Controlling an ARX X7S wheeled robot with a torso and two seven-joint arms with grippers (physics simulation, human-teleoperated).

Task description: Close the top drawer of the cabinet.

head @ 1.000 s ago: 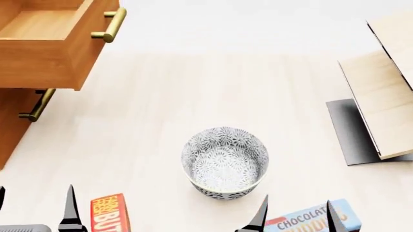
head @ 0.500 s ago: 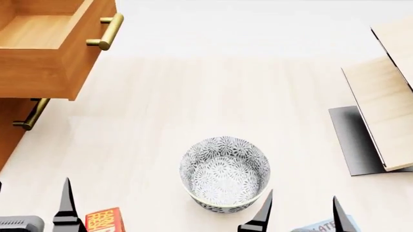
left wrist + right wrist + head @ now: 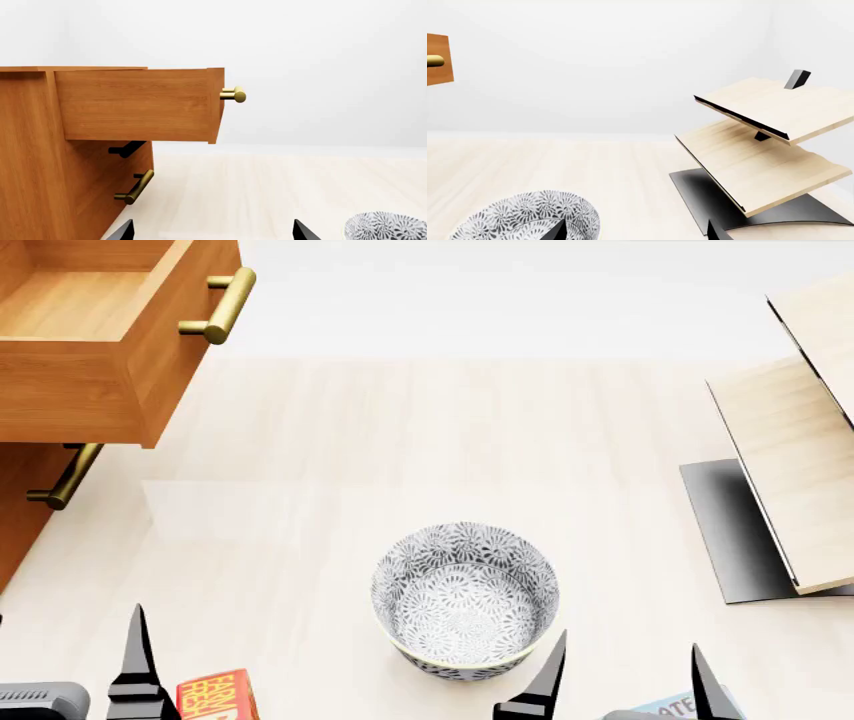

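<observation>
Jutting well out of the cabinet (image 3: 40, 165), the drawer (image 3: 137, 104) is seen side-on from the left wrist; rigid wood, best pushed at its handle (image 3: 233, 94). From the head, both grippers (image 3: 80, 680) (image 3: 625, 680) are seen parted, empty, well short of the drawer.

The pale wood table (image 3: 400, 440) carries the cabinet (image 3: 40, 175), patterned bowl (image 3: 465, 598) and slanted shelf (image 3: 787, 470)

The top drawer (image 3: 94, 350) is matt orange-brown wood with a shiny brass handle (image 3: 220, 305), beside a glossy patterned bowl (image 3: 465, 598)
</observation>
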